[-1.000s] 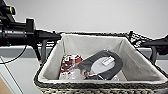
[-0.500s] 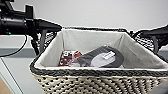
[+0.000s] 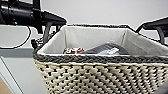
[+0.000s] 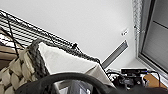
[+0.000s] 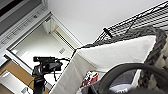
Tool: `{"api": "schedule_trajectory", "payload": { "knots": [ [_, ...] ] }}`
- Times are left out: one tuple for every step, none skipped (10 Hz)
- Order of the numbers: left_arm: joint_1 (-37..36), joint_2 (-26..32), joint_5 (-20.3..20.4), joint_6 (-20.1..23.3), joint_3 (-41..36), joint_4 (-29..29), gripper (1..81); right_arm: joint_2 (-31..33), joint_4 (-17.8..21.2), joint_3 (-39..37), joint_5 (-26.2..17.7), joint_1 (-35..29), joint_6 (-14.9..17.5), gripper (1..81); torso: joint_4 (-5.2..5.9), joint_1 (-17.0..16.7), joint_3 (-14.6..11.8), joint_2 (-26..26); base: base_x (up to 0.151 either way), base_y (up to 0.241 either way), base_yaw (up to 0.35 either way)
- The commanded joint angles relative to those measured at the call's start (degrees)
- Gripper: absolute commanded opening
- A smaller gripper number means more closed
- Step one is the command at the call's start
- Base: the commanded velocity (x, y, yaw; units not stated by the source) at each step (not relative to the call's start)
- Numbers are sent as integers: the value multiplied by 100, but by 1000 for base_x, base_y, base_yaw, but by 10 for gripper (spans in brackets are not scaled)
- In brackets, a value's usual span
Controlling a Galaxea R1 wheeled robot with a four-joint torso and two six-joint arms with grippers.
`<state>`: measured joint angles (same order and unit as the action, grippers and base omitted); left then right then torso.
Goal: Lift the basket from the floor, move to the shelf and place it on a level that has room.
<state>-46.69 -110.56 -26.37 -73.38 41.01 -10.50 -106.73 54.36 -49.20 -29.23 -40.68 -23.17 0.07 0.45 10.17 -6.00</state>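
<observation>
wicker basket [image 3: 100, 75] beside wire shelf [image 4: 22, 27]

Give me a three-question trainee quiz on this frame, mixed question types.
1. True or false: the cream woven wicker basket with a dark grey braided rim is lined with white fabric.
2. Multiple choice: the small item inside the basket, on the left-arm side of the dark grey object, is A) red and white, B) green, C) blue.
3. In the left wrist view, what black structure shows just beyond the basket?

Key: 1 true; 2 A; 3 a black wire-grid shelf.
</observation>
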Motion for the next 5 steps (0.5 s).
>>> {"api": "schedule_trajectory", "payload": {
  "knots": [
    [-837,-371,317,139,539,153,10,-325,49,-703,190,-1041,-12,10,0,0,0,0,0,0,0],
    [-855,-424,317,139,601,153,10,-396,49,-809,190,-1077,-20,10,0,0,0,0,0,0,0],
    [-898,-512,317,139,698,127,10,-475,49,-932,181,-1121,-20,10,0,0,0,0,0,0,0],
    [-951,-582,317,139,786,127,10,-519,40,-1064,172,-1156,-20,10,0,0,0,0,0,0,0],
    [-995,-653,317,131,900,127,10,-571,40,-1221,67,-1252,-12,10,0,0,0,0,0,0,0]
  ]
}}
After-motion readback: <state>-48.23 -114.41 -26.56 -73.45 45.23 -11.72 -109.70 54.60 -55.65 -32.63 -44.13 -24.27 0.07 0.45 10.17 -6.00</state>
